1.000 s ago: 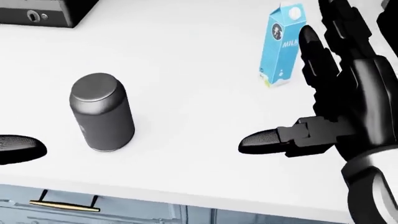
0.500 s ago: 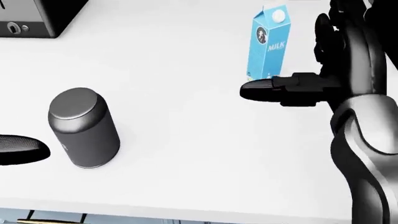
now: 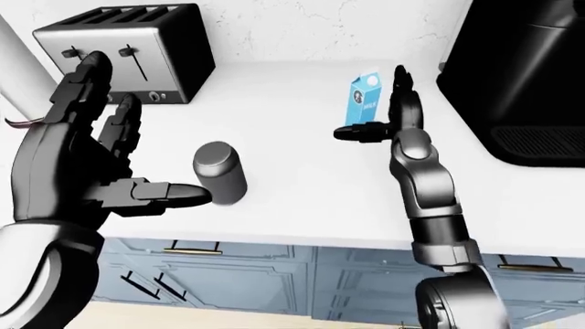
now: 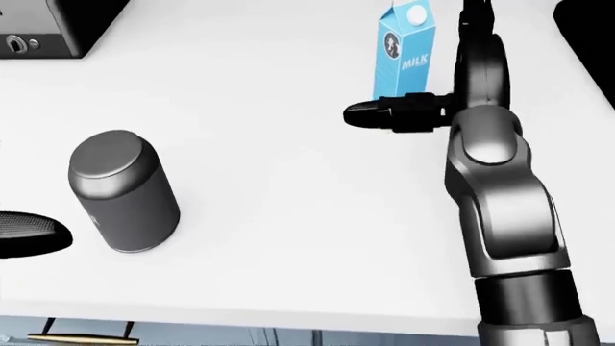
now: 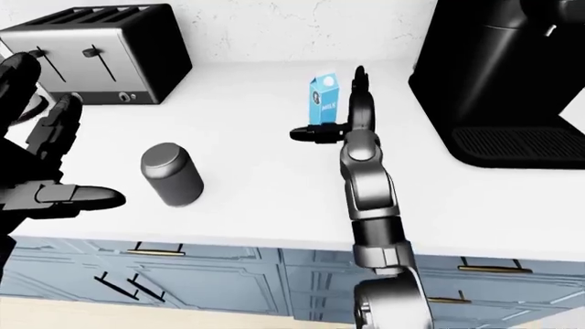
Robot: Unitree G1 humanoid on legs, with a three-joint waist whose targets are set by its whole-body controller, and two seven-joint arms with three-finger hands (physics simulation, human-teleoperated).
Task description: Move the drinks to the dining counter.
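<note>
Matt grey metal can (image 4: 120, 191) — glossy paper milk carton (image 4: 401, 49)

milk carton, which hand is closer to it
Right. The right hand stands open right beside the milk carton, thumb reaching across below it. The left hand is open far off at the left-eye view's left, beyond the gray can.

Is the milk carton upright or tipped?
Upright: the milk carton stands on its base on the counter, gable top up, beside the open right hand.

Glossy black segmented fingers (image 3: 117, 130), dark grey jointed arms (image 4: 500, 187), white left forearm shell (image 3: 46, 267).
</note>
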